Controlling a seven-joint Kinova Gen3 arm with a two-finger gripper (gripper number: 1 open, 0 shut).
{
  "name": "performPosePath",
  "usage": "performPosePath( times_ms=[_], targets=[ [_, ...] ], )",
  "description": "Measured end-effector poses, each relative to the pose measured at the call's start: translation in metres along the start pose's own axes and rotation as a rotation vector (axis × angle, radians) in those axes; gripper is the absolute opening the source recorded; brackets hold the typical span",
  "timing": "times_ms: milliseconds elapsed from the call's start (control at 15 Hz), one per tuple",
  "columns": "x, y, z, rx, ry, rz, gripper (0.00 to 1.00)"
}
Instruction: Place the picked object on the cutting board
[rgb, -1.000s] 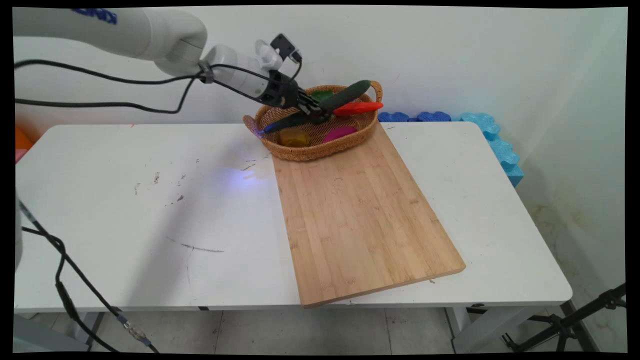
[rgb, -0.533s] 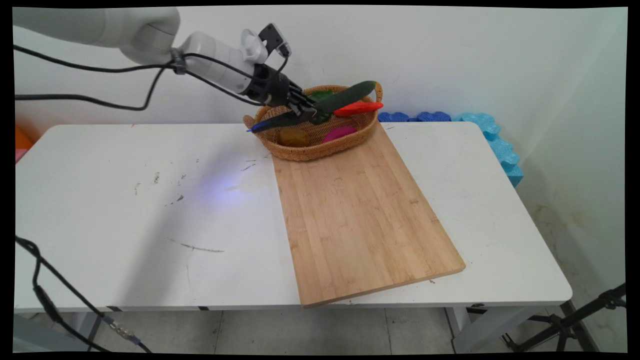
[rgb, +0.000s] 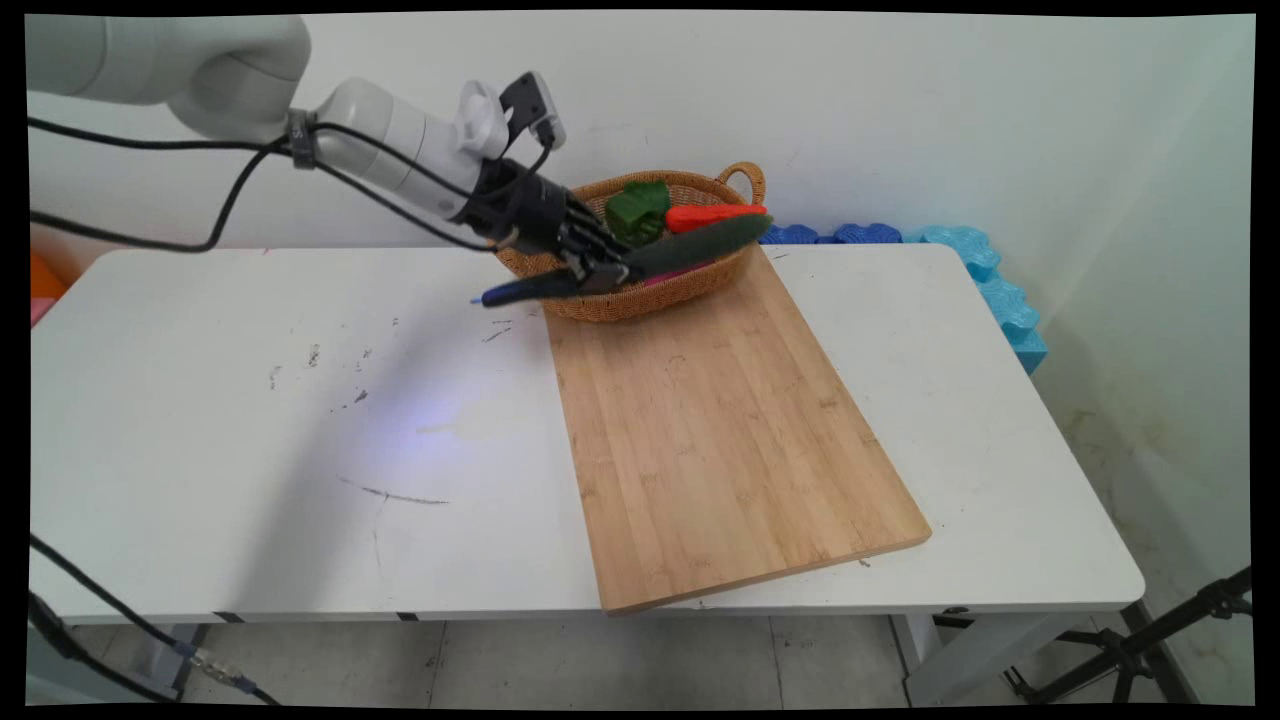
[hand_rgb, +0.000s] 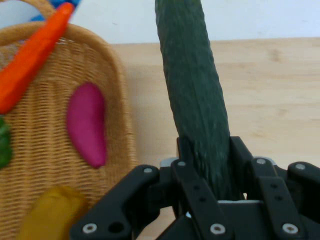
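Clamping a long dark-green cucumber (rgb: 690, 250) near its middle, the black gripper (rgb: 607, 277) hangs above the near rim of the wicker basket (rgb: 700, 283), at the 12 o'clock end of the wooden cutting board (rgb: 720, 420). Cucumber: lifted clear, tips toward 3 and 9 o'clock. Basket contents: orange carrot (rgb: 712, 215), green pepper (rgb: 635, 212), magenta piece (hand_rgb: 87, 124), yellow piece (hand_rgb: 50, 215).

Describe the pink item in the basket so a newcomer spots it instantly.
Start at the wooden cutting board; the wicker basket sits at its far end by the wall. In the hand view, the pink item lies on the basket floor: a smooth magenta oval, between the orange carrot and a dull yellow piece. It is the only pink thing there.
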Motion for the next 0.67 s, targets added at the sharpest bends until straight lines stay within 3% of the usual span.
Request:
performPosePath(
  times_ms=[400, 667],
  targets=[
    [-0.017, 0.052, 0.002, -0.101, -0.012, -0.027, 0.00],
    [-0.024, 0.079, 0.016, -0.136, -0.014, -0.083, 0.00]
  ],
)
